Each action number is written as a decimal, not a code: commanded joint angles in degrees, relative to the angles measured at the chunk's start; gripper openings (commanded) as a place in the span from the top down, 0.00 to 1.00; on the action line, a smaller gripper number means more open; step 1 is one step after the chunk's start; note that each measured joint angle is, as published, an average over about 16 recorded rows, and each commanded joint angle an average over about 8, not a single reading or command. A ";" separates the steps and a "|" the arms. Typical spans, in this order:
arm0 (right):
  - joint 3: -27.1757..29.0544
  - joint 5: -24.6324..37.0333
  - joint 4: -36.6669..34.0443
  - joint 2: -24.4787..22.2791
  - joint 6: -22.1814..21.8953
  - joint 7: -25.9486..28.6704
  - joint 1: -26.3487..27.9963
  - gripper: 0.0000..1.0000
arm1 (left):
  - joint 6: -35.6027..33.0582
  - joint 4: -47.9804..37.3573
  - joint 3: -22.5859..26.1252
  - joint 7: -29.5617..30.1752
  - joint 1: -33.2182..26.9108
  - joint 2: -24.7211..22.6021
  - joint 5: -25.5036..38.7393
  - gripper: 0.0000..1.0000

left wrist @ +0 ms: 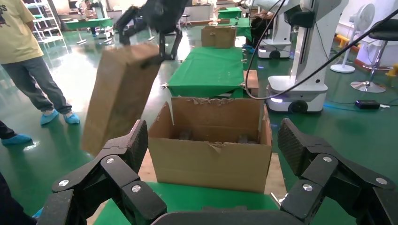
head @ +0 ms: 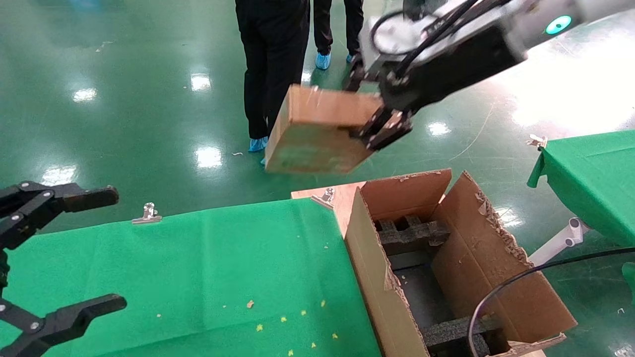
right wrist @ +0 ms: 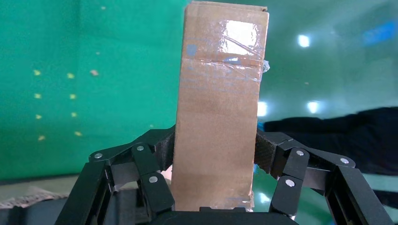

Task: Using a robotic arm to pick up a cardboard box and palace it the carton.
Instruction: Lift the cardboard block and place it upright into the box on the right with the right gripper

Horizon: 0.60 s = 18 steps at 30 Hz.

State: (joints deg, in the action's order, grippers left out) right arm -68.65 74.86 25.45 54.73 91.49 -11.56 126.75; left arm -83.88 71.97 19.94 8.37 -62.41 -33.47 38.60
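Observation:
My right gripper [head: 369, 111], on the white arm with the green ring, is shut on the small taped cardboard box [head: 317, 131]. It holds the box in the air, beyond and left of the carton's far end. The box also shows in the left wrist view [left wrist: 119, 96] and between the right fingers in the right wrist view [right wrist: 218, 112]. The large open carton [head: 369, 267] with ragged flaps and black foam blocks inside stands at the right end of the green table, and shows in the left wrist view [left wrist: 211, 157]. My left gripper [head: 64, 253] is open and empty at the table's left edge.
The green-clothed table [head: 208, 277] carries small crumbs and metal clips [head: 148, 213]. A second green table [head: 593, 178] stands at the right. People in blue shoe covers [head: 258, 144] stand on the green floor behind. A black cable [head: 501, 292] hangs over the carton's near right.

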 commanded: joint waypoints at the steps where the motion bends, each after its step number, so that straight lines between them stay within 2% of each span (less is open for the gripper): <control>1: -0.81 -1.17 -0.09 -0.89 -0.07 -0.34 2.22 1.00 | 0.00 0.00 0.00 0.00 0.00 0.00 0.00 0.00; 10: -8.01 -3.21 2.60 -9.05 0.16 -1.26 5.58 1.00 | 0.00 0.00 0.01 0.00 0.00 0.00 0.00 0.00; 18: -16.97 -5.21 8.72 -17.96 0.32 2.22 9.77 1.00 | 0.00 0.00 0.01 0.00 0.00 0.00 -0.01 0.00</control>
State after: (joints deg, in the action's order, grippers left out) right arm -85.82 69.52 34.27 36.87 91.78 -9.08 136.40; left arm -83.88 71.97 19.95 8.37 -62.41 -33.46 38.59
